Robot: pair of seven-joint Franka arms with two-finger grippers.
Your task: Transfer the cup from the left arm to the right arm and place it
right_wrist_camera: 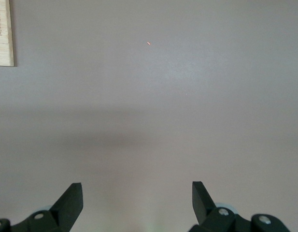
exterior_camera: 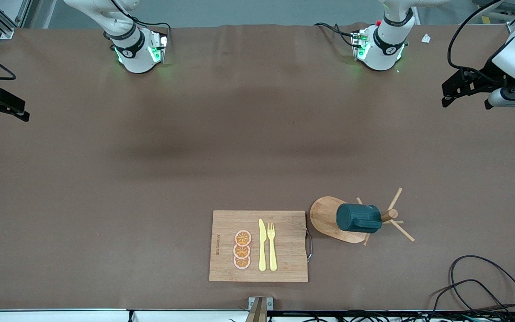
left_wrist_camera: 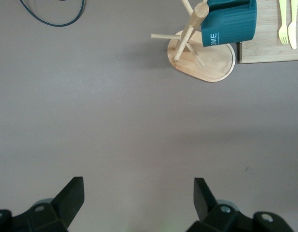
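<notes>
The dark teal ribbed cup (exterior_camera: 359,218) hangs on its side on a peg of the wooden peg rack (exterior_camera: 324,217), beside the cutting board toward the left arm's end. It also shows in the left wrist view (left_wrist_camera: 231,21) on the rack (left_wrist_camera: 206,60). My left gripper (exterior_camera: 446,95) is open and empty, high over the table's edge at the left arm's end, well apart from the cup; its jaws (left_wrist_camera: 138,186) frame bare table. My right gripper (exterior_camera: 24,112) is open and empty over the right arm's end; its jaws (right_wrist_camera: 137,189) frame bare table.
A wooden cutting board (exterior_camera: 284,264) lies near the front edge with a yellow knife (exterior_camera: 262,246), a yellow fork (exterior_camera: 271,246) and three orange slices (exterior_camera: 242,250) on it. Black cables (exterior_camera: 476,286) lie at the front corner at the left arm's end.
</notes>
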